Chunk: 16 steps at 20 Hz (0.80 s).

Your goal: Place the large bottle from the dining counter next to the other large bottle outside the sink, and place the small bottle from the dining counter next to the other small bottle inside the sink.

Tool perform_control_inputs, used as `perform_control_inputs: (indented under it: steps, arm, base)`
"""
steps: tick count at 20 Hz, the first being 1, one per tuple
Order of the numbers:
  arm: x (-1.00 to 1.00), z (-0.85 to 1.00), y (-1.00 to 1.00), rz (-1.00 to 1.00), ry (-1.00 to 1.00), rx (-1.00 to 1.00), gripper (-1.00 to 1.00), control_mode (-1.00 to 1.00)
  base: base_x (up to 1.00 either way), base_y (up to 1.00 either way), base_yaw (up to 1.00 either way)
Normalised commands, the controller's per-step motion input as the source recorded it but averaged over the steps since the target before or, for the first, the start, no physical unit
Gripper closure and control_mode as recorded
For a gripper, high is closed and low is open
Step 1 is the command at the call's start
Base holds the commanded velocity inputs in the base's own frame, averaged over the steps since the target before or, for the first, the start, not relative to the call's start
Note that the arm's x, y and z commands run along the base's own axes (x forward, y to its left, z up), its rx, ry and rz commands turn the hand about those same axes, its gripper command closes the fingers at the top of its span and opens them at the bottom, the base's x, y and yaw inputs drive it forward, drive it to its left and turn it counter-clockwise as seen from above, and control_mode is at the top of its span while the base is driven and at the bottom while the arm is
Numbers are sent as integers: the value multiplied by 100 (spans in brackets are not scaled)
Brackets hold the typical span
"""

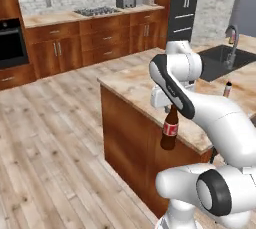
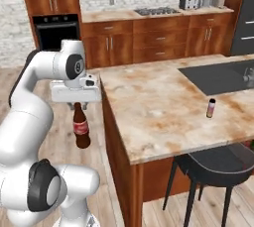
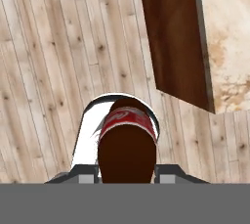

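Gripped at its narrow neck, the large bottle (image 2: 81, 128) hangs upright from the gripper (image 2: 77, 103), whose jaws are drawn in tight on the glass. In the left base view the same brown, red-labelled bottle (image 1: 170, 129) dangles below the gripper (image 1: 172, 107), off the near-left edge of the dining counter (image 1: 131, 86) and out over the wooden floor (image 1: 45, 143), with its base below the level of the stone top. From the hand view, the bottle (image 3: 128, 142) points straight down at the floorboards, the counter's wooden side (image 3: 175, 37) running off to the right.

On the marbled top, the small bottle (image 2: 211, 107) stands upright, well apart from the carried bottle and just short of the sink (image 2: 218, 76). The curved faucet (image 1: 232, 37) rises at the far side of the basin.

My worry is the hold: the grip is only on a slim neck, with the whole heavy body hanging beneath, so a quick swing could make the bottle sway or slip out and drop to the floor. Because the base sits lower than the countertop, moving sideways towards the sink without lifting first would likely knock it against the counter's edge. Passing close by the small bottle could also tip it.
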Motion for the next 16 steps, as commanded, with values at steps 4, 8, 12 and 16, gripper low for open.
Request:
perform_control_inputs:
  steps: [4,8,12,16]
  arm:
    - [0,0,0,0,0,0,100,100]
    - [0,0,0,0,0,0,100,100]
    - [0,0,0,0,0,0,100,100]
    - [0,0,0,0,0,0,100,100]
  base:
    - [66,100,-60]
    - [67,100,-55]
    - [62,100,-49]
    - [54,100,-46]
